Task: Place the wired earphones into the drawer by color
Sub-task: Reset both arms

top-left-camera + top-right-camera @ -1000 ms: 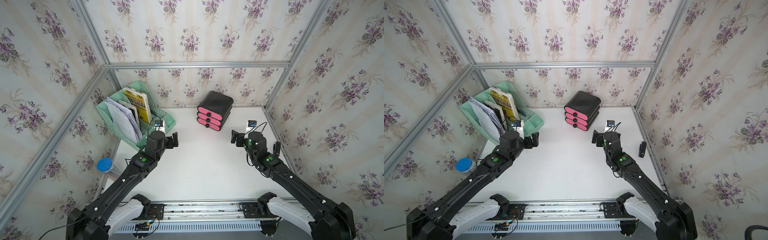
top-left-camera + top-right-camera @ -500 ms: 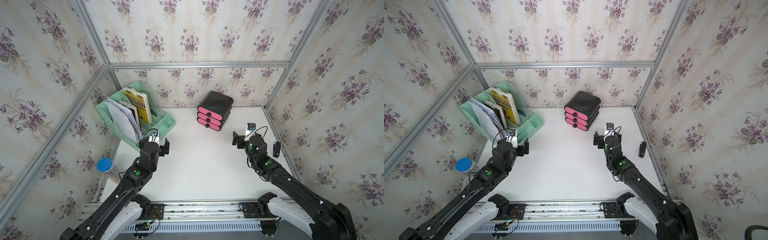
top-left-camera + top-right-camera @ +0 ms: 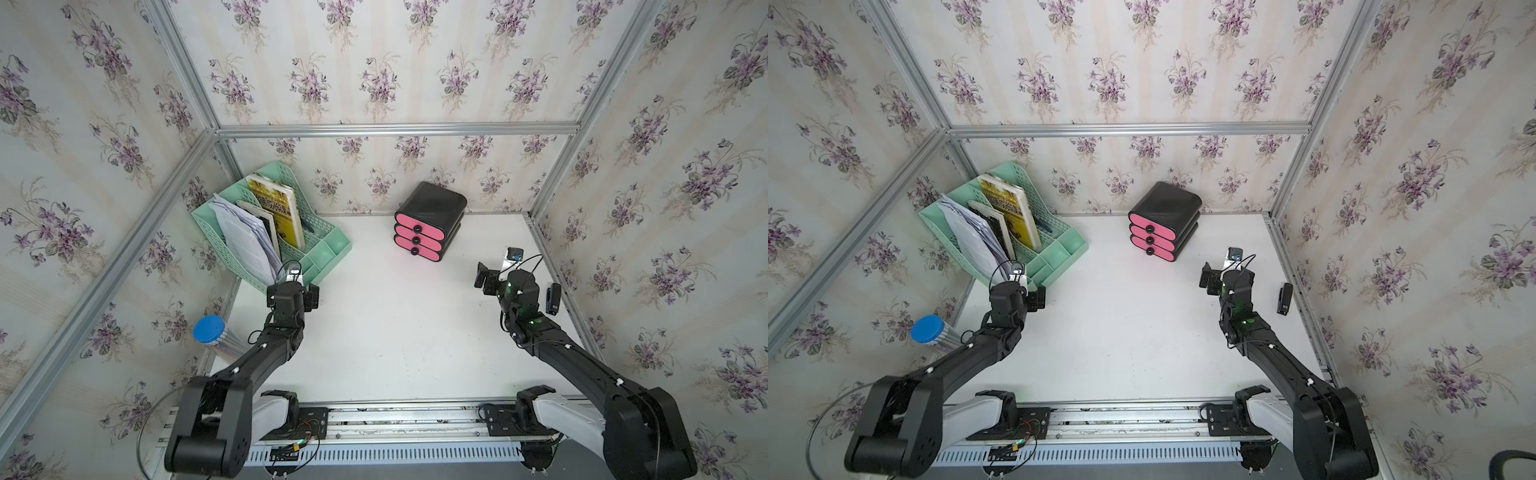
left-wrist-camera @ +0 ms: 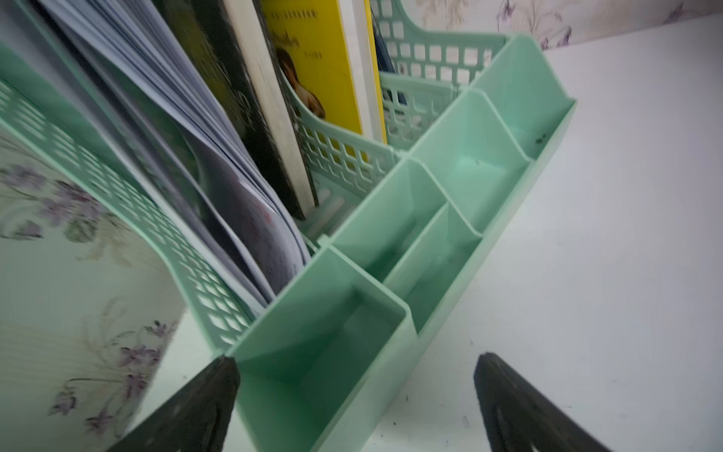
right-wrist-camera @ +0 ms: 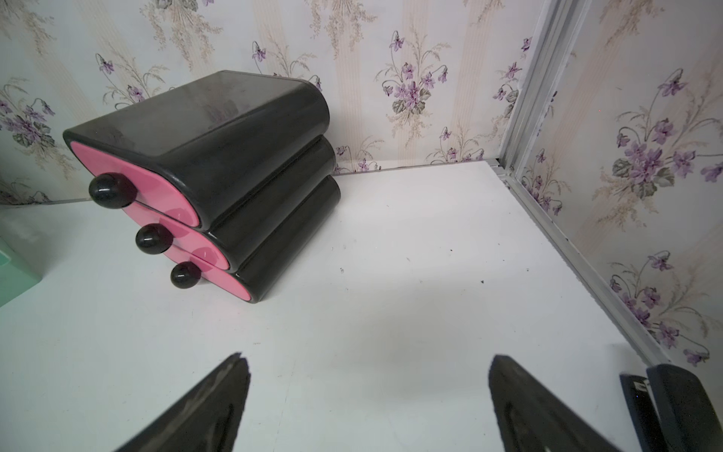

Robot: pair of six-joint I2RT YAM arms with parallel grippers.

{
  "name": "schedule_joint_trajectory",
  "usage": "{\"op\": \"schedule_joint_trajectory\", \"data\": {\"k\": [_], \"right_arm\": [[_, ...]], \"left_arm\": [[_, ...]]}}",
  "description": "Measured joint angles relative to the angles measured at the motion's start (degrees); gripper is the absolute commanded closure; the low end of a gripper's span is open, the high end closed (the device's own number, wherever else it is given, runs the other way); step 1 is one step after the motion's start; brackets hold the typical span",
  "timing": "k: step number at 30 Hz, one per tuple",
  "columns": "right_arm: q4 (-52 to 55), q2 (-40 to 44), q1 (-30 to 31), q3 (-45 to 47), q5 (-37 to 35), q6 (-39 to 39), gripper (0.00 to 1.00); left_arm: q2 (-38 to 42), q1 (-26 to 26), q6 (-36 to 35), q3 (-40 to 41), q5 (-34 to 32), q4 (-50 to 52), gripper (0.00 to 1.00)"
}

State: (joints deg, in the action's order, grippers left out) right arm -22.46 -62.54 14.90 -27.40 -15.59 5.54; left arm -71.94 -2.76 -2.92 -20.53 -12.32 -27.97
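In both top views the drawer stands at the back of the white bench, close to the rear wall, with its three pink fronts all flush and shut. A mint-green file rack with papers and books fills the back-left corner. The left arm ends just beside the rack's low front compartments. The right arm ends to the right of the drawer and apart from it. A small black stapler lies near that arm, by the bench's right edge.

In the left wrist view, slightly blurred, the left jaws stand wide apart with nothing between them, over the file rack's end compartment and bare bench.

In the right wrist view the right jaws are spread wide and empty above bare bench. The drawer stands beyond them, its three round black knobs stacked. The stapler lies just outside one jaw.
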Motion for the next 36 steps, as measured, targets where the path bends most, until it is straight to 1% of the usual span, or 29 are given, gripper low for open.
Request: {"op": "schedule_joint_trajectory", "data": {"k": [2, 5, 9, 16, 26, 31, 36], "right_arm": [[-3.4, 0.1, -0.6, 2.0, 0.3, -1.0, 0.0], [-8.5, 0.1, -1.5, 5.3, 0.3, -2.3, 0.0], [-13.8, -2.9, -2.3, 6.6, 0.4, -4.0, 0.0], [-20.1, -8.5, -4.1, 7.8, 1.5, -5.1, 0.0], [-24.9, -12.7, -5.1, 7.3, 3.0, -5.7, 0.0], [-25.8, -14.0, -7.1, 7.1, 4.1, -6.5, 0.0], [-29.4, -15.6, -8.9, 8.3, 5.6, -7.0, 0.0]], "left_arm": [[-4.2, 1.0, 0.0, 1.5, 2.3, -7.7, 0.01], [-10.7, 1.5, -1.0, 0.5, 6.5, -16.5, 0.01], [-13.7, 2.0, -1.0, -4.6, 11.9, -14.2, 0.01], [-13.8, 2.5, -0.5, -5.1, 12.9, -11.8, 0.01], [-13.8, 2.6, -0.5, -5.1, 13.3, -11.3, 0.01], [-13.8, 2.6, -0.5, -5.1, 13.3, -11.3, 0.01], [-13.8, 2.6, -0.5, -5.1, 13.3, -11.3, 0.01]]}}
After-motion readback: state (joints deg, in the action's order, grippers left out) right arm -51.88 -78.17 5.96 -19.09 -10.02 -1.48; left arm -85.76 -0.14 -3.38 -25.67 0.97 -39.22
